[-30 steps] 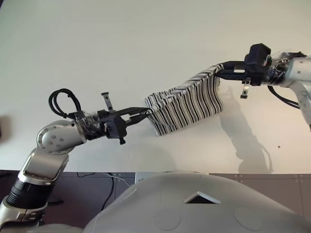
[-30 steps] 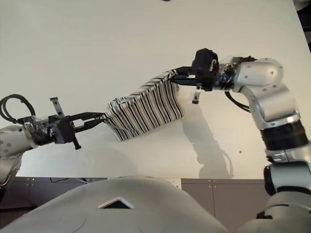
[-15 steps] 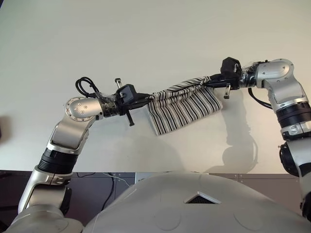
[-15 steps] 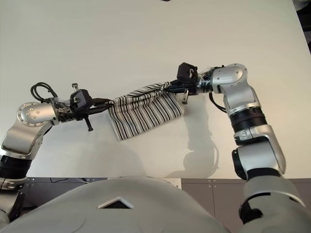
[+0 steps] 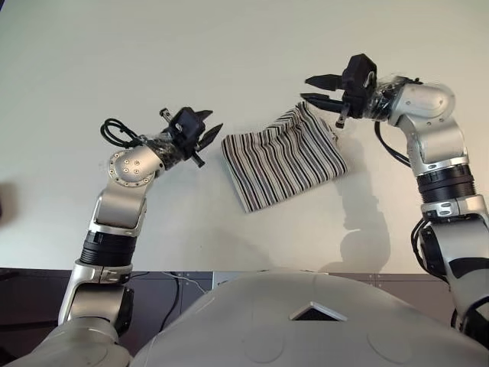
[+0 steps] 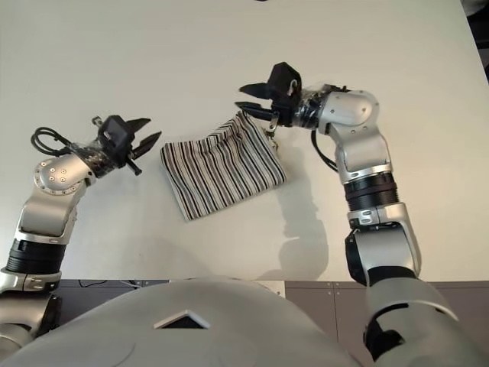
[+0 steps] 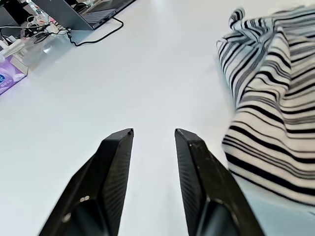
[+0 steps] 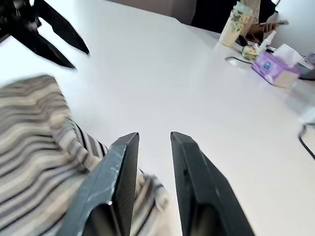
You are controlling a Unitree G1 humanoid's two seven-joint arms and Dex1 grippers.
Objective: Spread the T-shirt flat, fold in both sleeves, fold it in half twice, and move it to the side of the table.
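Note:
The black-and-white striped T-shirt (image 5: 283,157) lies folded into a small bundle on the white table (image 5: 229,46), its far corner a little rumpled. My left gripper (image 5: 215,121) hovers just to the left of the shirt's left edge, open and empty, a small gap away from the cloth. My right gripper (image 5: 306,88) hangs open and empty above the shirt's far right corner. In the left wrist view the left gripper (image 7: 153,132) points at bare table, with the shirt (image 7: 266,98) beside it. In the right wrist view the right gripper (image 8: 154,135) stands over the shirt (image 8: 34,123).
Bare white table surrounds the shirt on all sides. A laptop (image 7: 88,10) with a cable and a purple packet (image 7: 10,81) sit at a far table edge. A cup (image 8: 235,22) and a purple tissue pack (image 8: 275,69) stand at another far edge.
Both grippers have let go of the shirt and opened. The shirt has dropped from being stretched between them onto the table. The left gripper moved mostly forward, the right one sank a little.

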